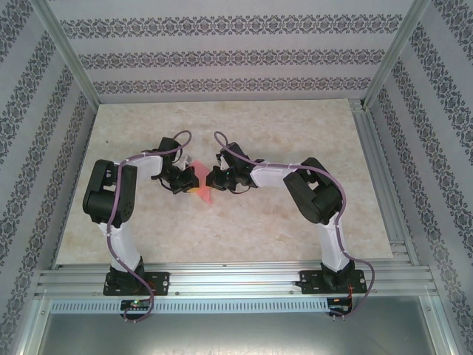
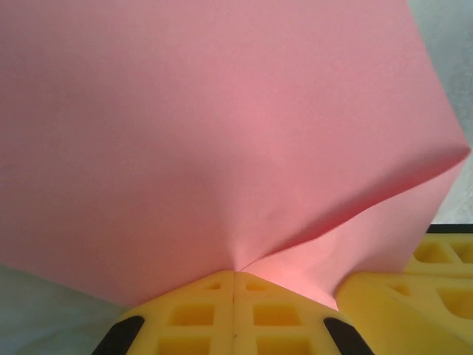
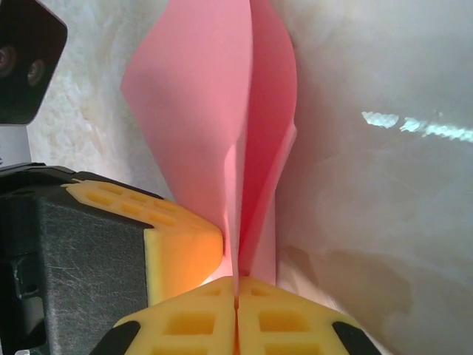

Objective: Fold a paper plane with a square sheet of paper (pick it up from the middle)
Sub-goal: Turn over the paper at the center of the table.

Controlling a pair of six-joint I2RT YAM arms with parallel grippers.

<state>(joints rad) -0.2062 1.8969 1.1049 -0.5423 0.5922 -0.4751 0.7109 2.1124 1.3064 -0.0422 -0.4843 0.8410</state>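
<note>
A single square sheet of thin pink-red paper (image 1: 202, 191) is the only thing being worked on. It hangs lifted between the two tools, over the middle of the pale marbled surface (image 1: 244, 229). That makes two arms, two tools and one sheet.

The left tool (image 2: 234, 275) has its yellow padded fingers (image 2: 192, 316) pressed flat together, with a gathered point of the sheet nipped at their tips. Ahead of the tool the paper fans upward and outward, soft creases spreading from the pinch.

The right tool (image 3: 236, 279) is closed just as tight, its fingers meeting on a fold of the same sheet. Ahead of it the paper rises as two leaves standing nearly upright, with a narrow hollow between them.

The tools stand nose to nose, just beside each other. Seen from the right wrist, the left tool's yellow finger sits hard by the paper, immediately left of the grip, with its black housing behind it. Each tool crowds the other, and the spread sheet blocks most of the space ahead of the left tool.

A purple cable (image 1: 111, 222) trails along each arm. Patterned wall panels (image 1: 222, 59) close in three sides, and aluminium rails (image 1: 236, 279) run along the near edge where the arm bases are bolted.
</note>
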